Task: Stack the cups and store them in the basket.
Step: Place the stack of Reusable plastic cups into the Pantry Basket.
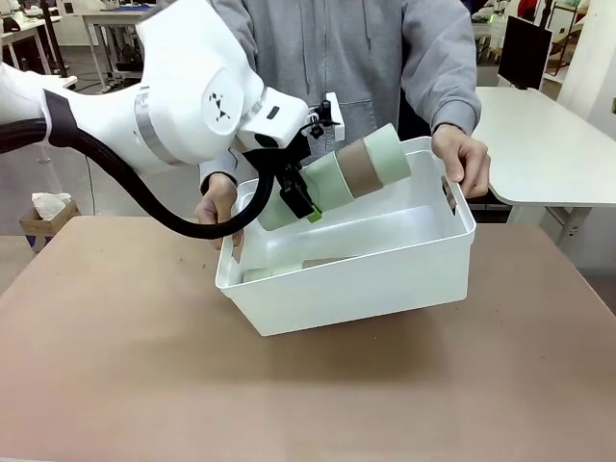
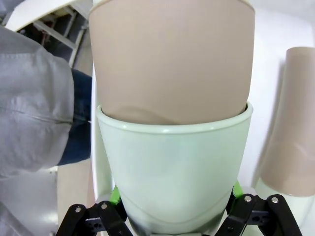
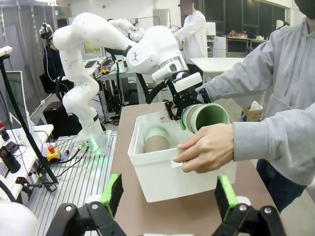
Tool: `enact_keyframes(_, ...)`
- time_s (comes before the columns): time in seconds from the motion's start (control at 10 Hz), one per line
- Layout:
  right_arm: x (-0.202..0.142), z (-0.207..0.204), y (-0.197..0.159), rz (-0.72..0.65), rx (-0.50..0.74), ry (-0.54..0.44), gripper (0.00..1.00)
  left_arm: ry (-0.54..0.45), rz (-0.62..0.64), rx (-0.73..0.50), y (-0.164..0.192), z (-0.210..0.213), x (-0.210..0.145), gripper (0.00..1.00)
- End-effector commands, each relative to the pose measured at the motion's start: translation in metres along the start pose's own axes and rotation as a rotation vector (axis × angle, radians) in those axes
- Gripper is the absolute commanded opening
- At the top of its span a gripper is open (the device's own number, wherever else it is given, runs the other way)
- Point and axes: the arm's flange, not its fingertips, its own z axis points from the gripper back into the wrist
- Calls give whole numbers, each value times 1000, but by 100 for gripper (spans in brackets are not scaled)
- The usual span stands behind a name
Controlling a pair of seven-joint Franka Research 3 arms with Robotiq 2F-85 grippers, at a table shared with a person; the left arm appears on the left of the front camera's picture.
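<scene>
Reaching in from the left, the left gripper [image 1: 297, 199] is clamped on a stack of cups [image 1: 342, 173], its green pads pressed to both sides of the outermost mint cup [image 2: 172, 177]. The stack lies tilted, nearly on its side, over the left half of the basket [image 1: 385, 289], open mouths pointing right and slightly up. Its bands run mint, then tan [image 2: 172, 59], then mint at the far right end. The surfaces are matte and smooth, with no handles.

The basket is white, solid-walled, and tipped so its far edge sits higher than its near edge above the brown worktop [image 1: 144, 366]. Inside, a second lot of cups [image 3: 156, 139] lies on its side on the floor, tan with a mint one nested in it.

A person in a grey hoodie holds the basket by both ends, one hand [image 1: 217, 207] at the left, the other hand [image 1: 465, 159] at the right.

The right gripper [image 3: 167, 196] stands wide open and holds nothing, well away from the basket.
</scene>
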Motion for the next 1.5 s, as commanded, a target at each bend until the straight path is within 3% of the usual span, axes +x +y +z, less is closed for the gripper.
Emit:
enact_keyframes(0.0, 3, 1, 0, 0, 3, -13, 100, 57, 21, 31, -1, -10, 4, 87)
enact_keyframes(0.6, 3, 1, 0, 0, 3, -13, 100, 112, 48, 37, -5, -52, 3, 87)
enact_keyframes(1.4, 3, 1, 0, 0, 3, -13, 100, 87, 70, 54, -6, -62, 12, 87)
